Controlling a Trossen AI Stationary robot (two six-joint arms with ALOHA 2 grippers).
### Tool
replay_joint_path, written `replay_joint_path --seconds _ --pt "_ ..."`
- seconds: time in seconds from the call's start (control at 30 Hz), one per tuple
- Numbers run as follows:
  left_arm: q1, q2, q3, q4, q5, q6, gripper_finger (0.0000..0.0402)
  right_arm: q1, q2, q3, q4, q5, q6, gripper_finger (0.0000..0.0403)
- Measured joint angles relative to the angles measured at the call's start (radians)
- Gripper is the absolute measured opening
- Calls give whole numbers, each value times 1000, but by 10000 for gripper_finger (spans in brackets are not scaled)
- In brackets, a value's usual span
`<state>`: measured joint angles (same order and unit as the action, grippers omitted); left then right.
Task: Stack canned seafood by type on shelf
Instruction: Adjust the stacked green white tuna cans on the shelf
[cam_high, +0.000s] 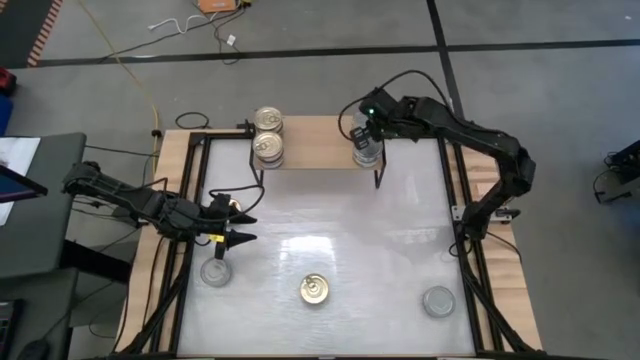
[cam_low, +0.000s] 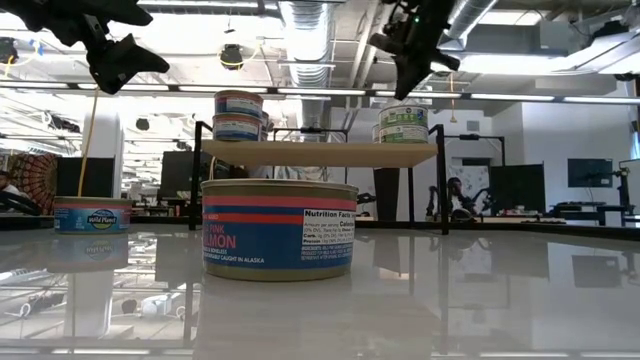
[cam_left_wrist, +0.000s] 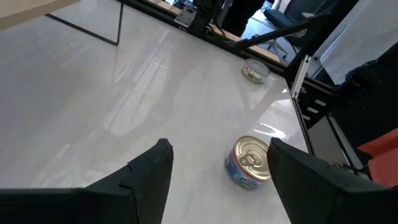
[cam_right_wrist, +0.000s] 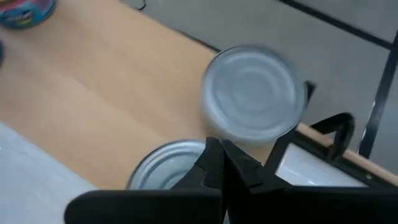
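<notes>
The light-wood shelf (cam_high: 315, 140) stands at the table's far edge. Two stacks of gold-lidded cans (cam_high: 268, 135) sit on its left end and silver-lidded cans (cam_high: 367, 152) on its right end. My right gripper (cam_high: 362, 135) hangs shut just above the silver cans (cam_right_wrist: 252, 99); the low view shows a small gap between it (cam_low: 412, 85) and the green-labelled cans (cam_low: 404, 122). My left gripper (cam_high: 240, 227) is open above the table's left side, holding nothing. Past its fingers the left wrist view shows a gold-lidded can (cam_left_wrist: 252, 163) standing on the table.
Three cans stand near the table's near edge: a silver one (cam_high: 215, 271) on the left, the gold-lidded salmon can (cam_high: 315, 290) in the middle and a silver one (cam_high: 437, 299) on the right. Black frame rails (cam_high: 190, 200) line both sides. The shelf's middle is bare wood.
</notes>
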<state>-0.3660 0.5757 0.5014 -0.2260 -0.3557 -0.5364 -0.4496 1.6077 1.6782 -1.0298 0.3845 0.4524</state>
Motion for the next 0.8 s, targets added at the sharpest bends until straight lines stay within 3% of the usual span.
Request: replay_joint_path --seconds 0.4,0.8 --pt "0 -1 0 0 0 15 250 75 66 0 -110 23 75 21" --pt "0 -1 0 0 1 7 250 66 82 -3 -140 71 94 21"
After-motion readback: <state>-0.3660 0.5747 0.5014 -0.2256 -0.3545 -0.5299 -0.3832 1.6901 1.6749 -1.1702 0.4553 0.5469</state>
